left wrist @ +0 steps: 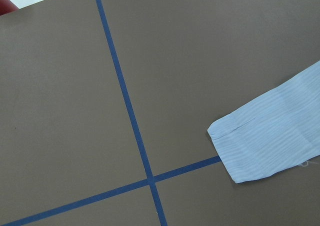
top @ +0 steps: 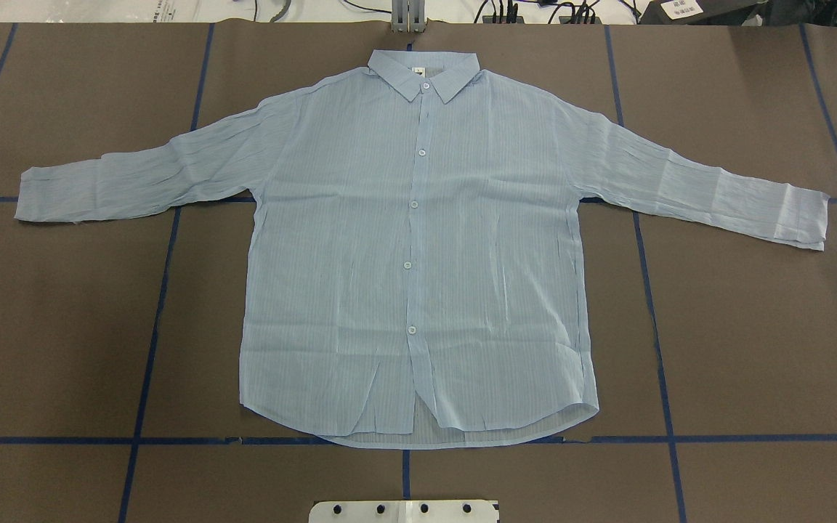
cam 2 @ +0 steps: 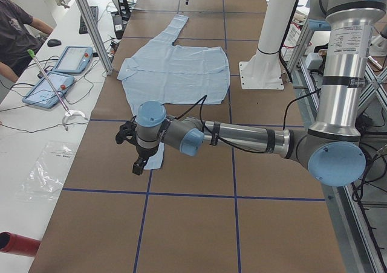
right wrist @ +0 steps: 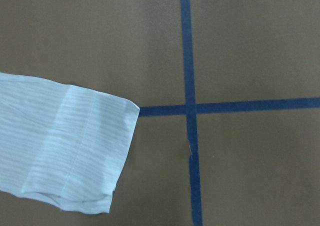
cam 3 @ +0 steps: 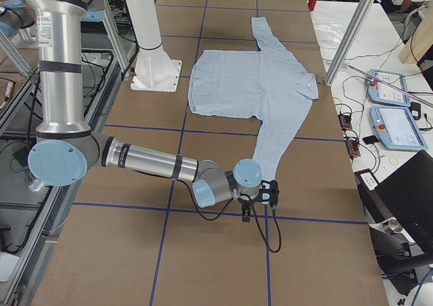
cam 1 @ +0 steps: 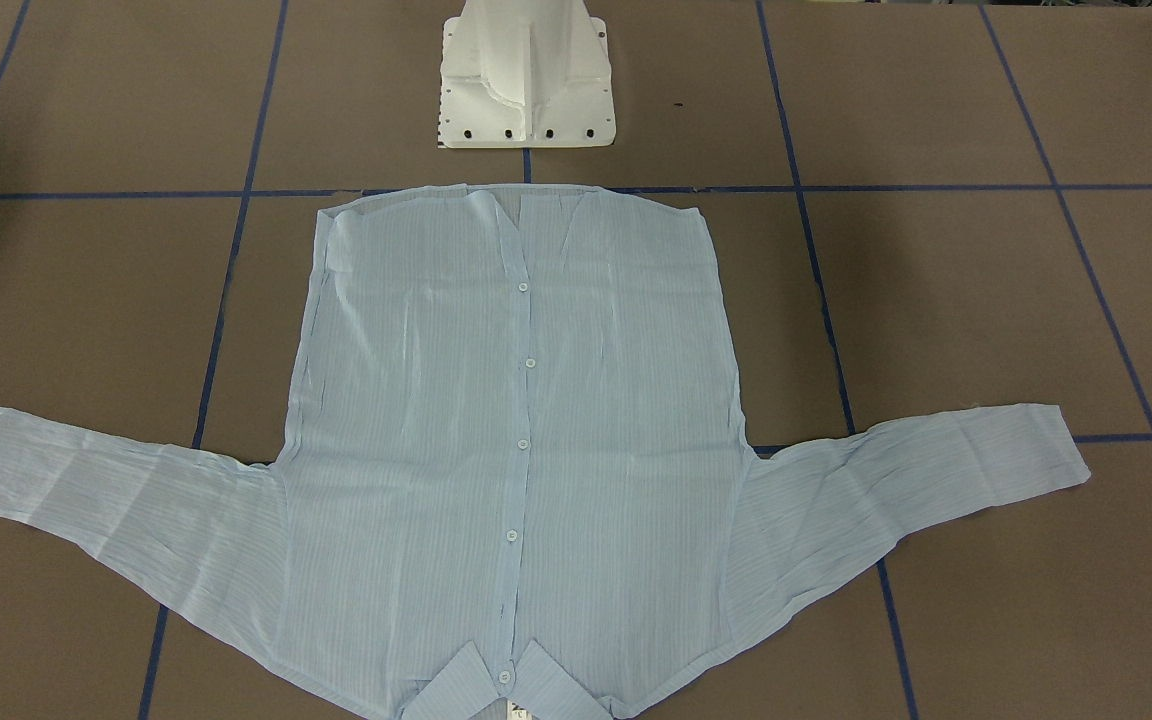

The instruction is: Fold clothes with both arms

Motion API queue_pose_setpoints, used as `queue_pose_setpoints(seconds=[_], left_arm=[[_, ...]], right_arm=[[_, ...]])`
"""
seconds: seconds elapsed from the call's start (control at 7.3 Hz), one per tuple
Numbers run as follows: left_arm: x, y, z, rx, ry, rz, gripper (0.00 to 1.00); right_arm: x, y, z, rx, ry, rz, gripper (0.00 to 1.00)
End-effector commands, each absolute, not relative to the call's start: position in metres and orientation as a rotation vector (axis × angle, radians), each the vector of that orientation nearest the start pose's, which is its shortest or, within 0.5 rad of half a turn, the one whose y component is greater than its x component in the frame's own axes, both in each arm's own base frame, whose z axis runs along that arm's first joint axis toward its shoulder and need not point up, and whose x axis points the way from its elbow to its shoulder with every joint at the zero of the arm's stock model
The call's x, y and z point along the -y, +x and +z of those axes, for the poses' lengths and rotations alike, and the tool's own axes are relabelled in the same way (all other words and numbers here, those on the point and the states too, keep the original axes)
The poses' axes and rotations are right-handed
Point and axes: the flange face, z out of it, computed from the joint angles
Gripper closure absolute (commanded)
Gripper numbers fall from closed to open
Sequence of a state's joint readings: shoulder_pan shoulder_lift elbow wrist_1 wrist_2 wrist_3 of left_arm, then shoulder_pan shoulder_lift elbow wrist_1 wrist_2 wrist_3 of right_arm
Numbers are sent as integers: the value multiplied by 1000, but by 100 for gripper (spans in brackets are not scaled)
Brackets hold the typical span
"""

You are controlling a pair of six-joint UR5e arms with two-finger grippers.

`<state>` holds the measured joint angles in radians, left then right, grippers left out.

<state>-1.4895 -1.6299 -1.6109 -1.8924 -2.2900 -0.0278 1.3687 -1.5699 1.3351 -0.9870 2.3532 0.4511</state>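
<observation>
Since the shirt (top: 360, 254) looks thin, limp and light, its cuffs (top: 48, 192) likely suit pinching; left end effector (cam 2: 139, 164) and right end effector (cam 3: 269, 196) spread: wide apart.

A big brown table (top: 753, 327) had blue tape lines (top: 160, 305) crossing it like a grid. A white stand (cam 1: 526, 90) stood on it. On a white side desk (cam 2: 24, 140) lay a far tablet (cam 2: 74, 58), a near tablet (cam 2: 45, 89), a clear plastic bag (cam 2: 51, 167) and a red tube (cam 2: 18, 243). A person in a dark shirt (cam 2: 15, 28) was at that desk.
</observation>
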Motion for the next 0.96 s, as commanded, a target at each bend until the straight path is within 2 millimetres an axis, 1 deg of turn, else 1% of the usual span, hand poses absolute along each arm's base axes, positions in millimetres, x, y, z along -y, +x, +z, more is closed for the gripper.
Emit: queue_pose_setpoints(seconds=[0.0,0.14,0.27,0.41,0.68,0.82], left_arm=[[541,-24,577,-730,363,202,0],[541,-24,579,-730,360,201,0],[541,-24,579,-730,366,203,0],[541,-24,585,-730,369,204,0],[543,-24,602,-730,387,210,0],[543,-24,605,-730,387,210,0]], right_arm=[[516,-81,700,835,36,87,0],[518,-97,699,814,30,80,0],[521,-108,696,794,26,99,0],[520,-112,698,786,23,100,0],[515,-134,702,754,19,66,0],[515,-133,705,750,14,68,1]])
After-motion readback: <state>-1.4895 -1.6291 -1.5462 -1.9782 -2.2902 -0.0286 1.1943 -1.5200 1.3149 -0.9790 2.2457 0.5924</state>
